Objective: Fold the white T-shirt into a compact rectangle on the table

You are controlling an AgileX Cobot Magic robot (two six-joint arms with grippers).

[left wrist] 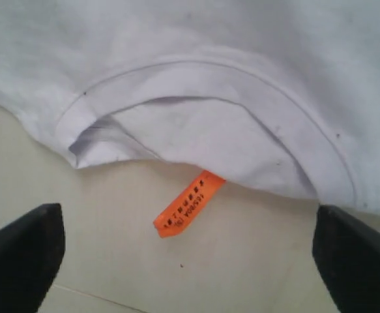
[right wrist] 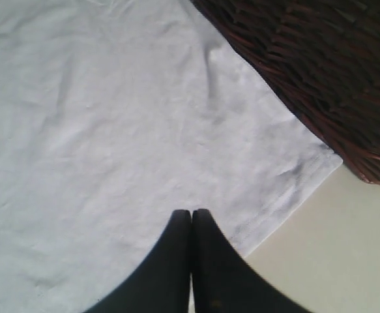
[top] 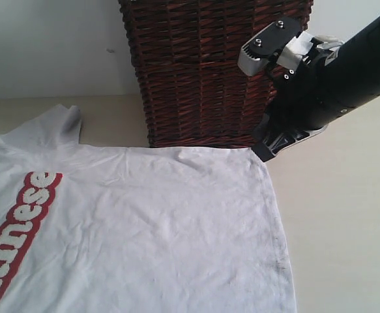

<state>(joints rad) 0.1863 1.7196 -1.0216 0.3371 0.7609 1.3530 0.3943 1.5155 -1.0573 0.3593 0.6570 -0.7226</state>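
The white T-shirt lies spread flat on the table, with its red lettering at the left edge of the exterior view. My right gripper hovers at the shirt's far right hem corner, beside the basket. In the right wrist view that gripper is shut, fingertips pressed together over the shirt with nothing between them. In the left wrist view the left gripper is open, its fingers wide apart over bare table, just short of the collar and its orange tag.
A dark wicker basket stands at the back of the table, touching the shirt's far edge, and shows close to the right gripper. Bare table lies to the right of the shirt. One sleeve sticks up at the far left.
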